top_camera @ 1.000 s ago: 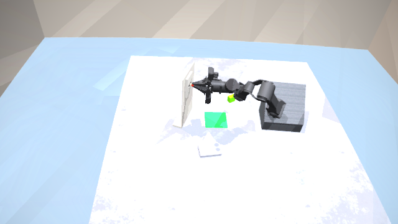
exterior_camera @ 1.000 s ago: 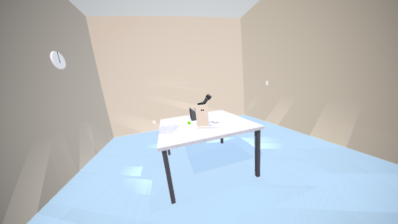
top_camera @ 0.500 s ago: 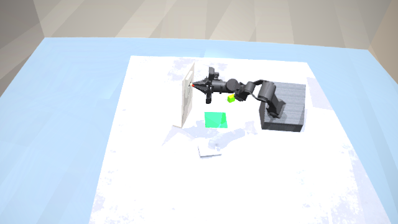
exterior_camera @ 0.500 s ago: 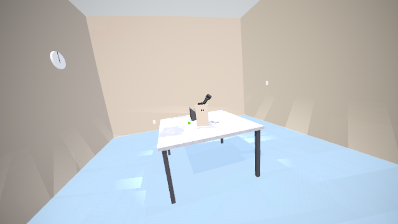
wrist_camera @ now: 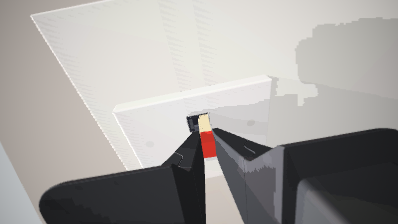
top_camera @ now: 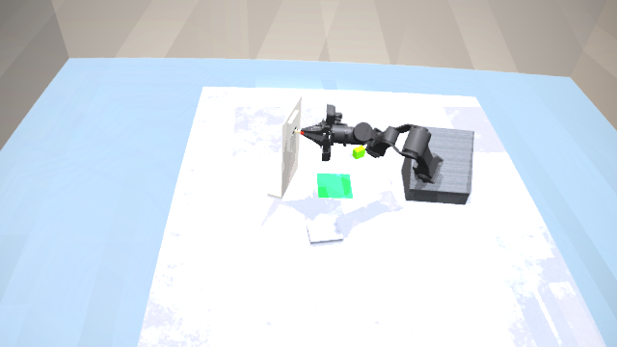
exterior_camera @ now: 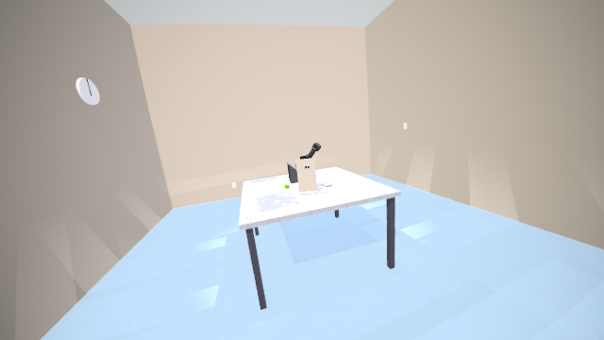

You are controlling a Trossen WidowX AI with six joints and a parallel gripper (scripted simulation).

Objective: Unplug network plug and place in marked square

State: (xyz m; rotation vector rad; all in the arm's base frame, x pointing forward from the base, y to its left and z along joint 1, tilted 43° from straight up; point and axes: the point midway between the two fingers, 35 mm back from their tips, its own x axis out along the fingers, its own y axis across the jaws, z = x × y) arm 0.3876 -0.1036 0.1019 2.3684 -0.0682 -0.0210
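Plug gripped at the panel, marked square unfilled.

Red-and-cream plug (top_camera: 302, 132) (wrist_camera: 208, 144) sits between the fingertips of the tool (top_camera: 304, 132) (wrist_camera: 206, 136), right at the face of the upright panel (top_camera: 290, 161) (exterior_camera: 308, 180) (wrist_camera: 120, 55). Cream end points at the panel and overlaps the dark socket (wrist_camera: 191, 123) in the wrist view; can't tell if any of it is still inside. Red part lies nearer the tool.

Tool: nearly closed, narrow gap, clenched on the plug, one finger on each side. Fingertips are close to the panel; contact with it can't be told. Exterior view: panel hides the tool.

Arm (top_camera: 362, 132) (exterior_camera: 310, 152) reaches toward the panel from its dark base box (top_camera: 460, 166), well apart from the panel on the socket side. Green marked square (top_camera: 335, 186) is flat on the table (top_camera: 386, 275) (exterior_camera: 283, 210), near the panel, same side as the arm. Yellow-green block (top_camera: 359, 152) (exterior_camera: 287, 186) also on that side, farther from the panel than the square. Pale flat slab (top_camera: 325, 232) (exterior_camera: 327, 185) lies on the table beyond the panel's near end in the top view, apart from it.
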